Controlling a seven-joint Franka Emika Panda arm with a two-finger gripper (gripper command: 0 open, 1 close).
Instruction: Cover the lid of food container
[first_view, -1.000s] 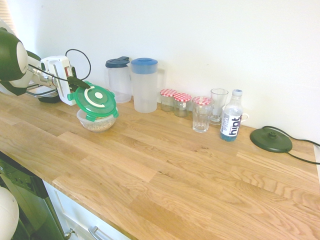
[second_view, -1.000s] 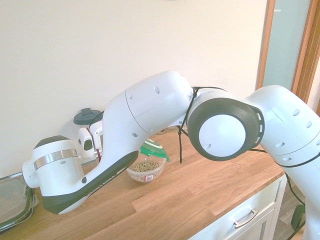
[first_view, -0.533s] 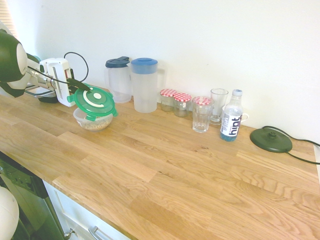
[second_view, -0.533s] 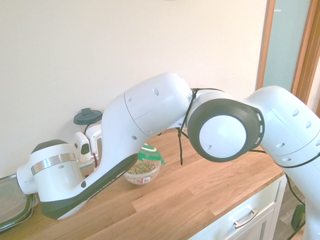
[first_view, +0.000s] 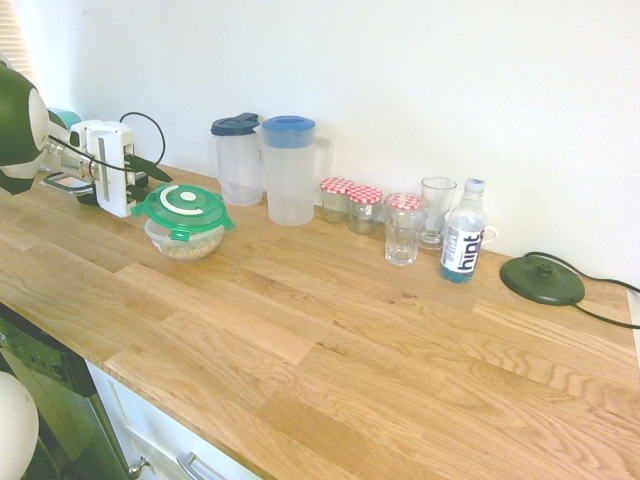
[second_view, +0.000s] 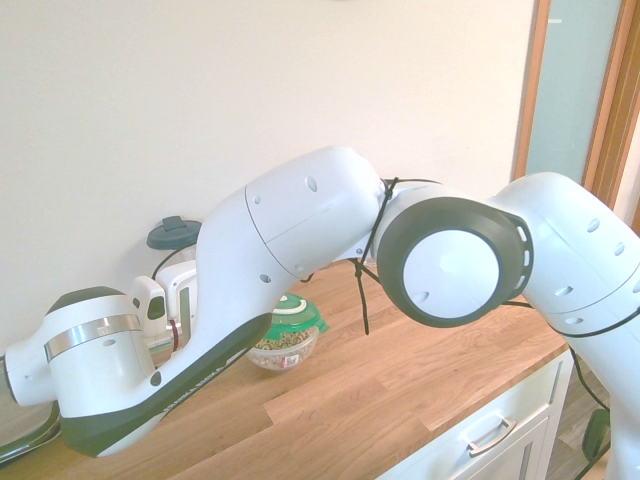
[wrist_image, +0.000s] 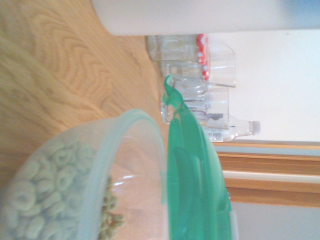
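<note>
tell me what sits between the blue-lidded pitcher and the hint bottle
Two jars with checked lids, a checked-top glass and a clear glass, in the first exterior view.

We see a green lid (first_view: 184, 203) atop a bowl of food (first_view: 186, 242) on a wooden counter (first_view: 330, 340), two pitchers (first_view: 238, 165) (first_view: 290, 175) behind, and a bottle (first_view: 463, 235) farther along beside a glass (first_view: 402, 232).

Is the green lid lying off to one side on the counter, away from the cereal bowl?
No, the green lid sits on top of the clear cereal bowl.
</note>
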